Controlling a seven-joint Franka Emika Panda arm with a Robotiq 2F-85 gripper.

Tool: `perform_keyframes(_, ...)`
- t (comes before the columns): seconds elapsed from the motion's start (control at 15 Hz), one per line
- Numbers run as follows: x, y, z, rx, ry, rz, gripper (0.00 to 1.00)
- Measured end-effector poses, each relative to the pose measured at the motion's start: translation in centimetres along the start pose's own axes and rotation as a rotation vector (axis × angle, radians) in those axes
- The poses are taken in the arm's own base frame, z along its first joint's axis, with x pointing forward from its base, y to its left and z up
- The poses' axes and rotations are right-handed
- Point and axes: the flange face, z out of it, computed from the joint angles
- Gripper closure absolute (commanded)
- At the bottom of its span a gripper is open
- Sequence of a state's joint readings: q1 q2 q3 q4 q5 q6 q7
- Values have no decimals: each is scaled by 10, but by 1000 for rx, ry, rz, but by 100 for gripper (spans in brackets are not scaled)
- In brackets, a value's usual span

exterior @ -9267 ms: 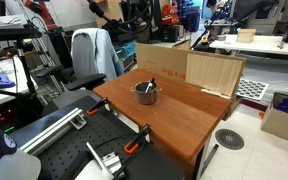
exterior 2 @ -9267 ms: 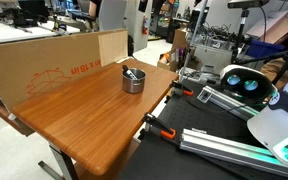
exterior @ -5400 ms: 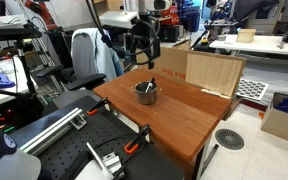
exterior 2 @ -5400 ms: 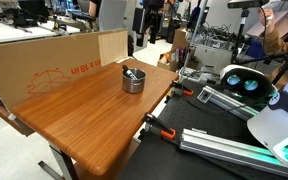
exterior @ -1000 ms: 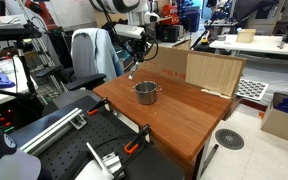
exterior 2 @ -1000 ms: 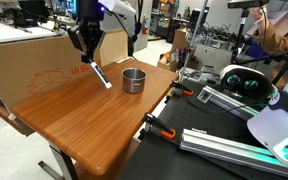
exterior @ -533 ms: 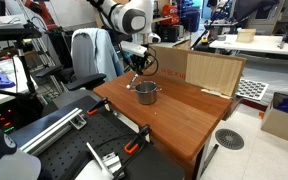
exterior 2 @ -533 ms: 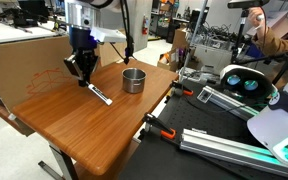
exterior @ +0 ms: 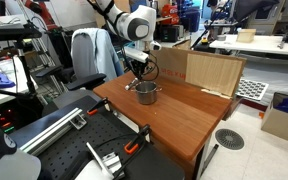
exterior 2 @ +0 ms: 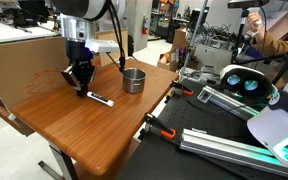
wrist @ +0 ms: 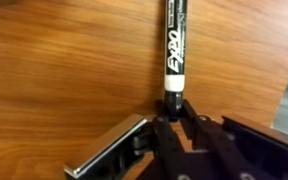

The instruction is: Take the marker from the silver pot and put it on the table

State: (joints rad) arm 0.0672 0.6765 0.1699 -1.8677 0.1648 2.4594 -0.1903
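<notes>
Wrist view, one marker [wrist: 176,45] (Expo-branded), one table [wrist: 64,60]

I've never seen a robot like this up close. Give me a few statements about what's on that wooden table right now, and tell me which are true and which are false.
1. The marker is outside the silver pot. True: it appears to lie flat on the table.
2. The silver pot stands on cardboard. False: it stands on the wooden table, and the cardboard sheet stands upright behind it.
3. The marker's barrel reads EXPO. True: the wrist view shows the lettering.
4. The gripper hangs directly over the silver pot. False: it is low over the table beside the pot, at one end of the marker.
</notes>
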Motion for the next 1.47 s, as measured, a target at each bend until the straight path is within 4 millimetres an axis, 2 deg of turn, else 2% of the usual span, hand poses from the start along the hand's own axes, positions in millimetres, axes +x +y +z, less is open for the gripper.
perform_keyframes(0.07, 1, 1, 3, 3, -10, 1, 54)
perform_keyframes(0.13, 2, 1, 5, 7, -22, 2, 49)
perform_keyframes(0.53, 5, 0, 4, 16, -74, -22, 4)
perform_keyframes(0.6, 6, 0, 3, 17, -74, -23, 1)
perform_keyframes(1.2, 18, 1, -14, 10, -39, -26, 0)
perform_keyframes(1.33, 22, -2, -27, 4, -17, -33, 0)
perform_keyframes(1.47, 26, -9, -49, -9, 15, -51, 0)
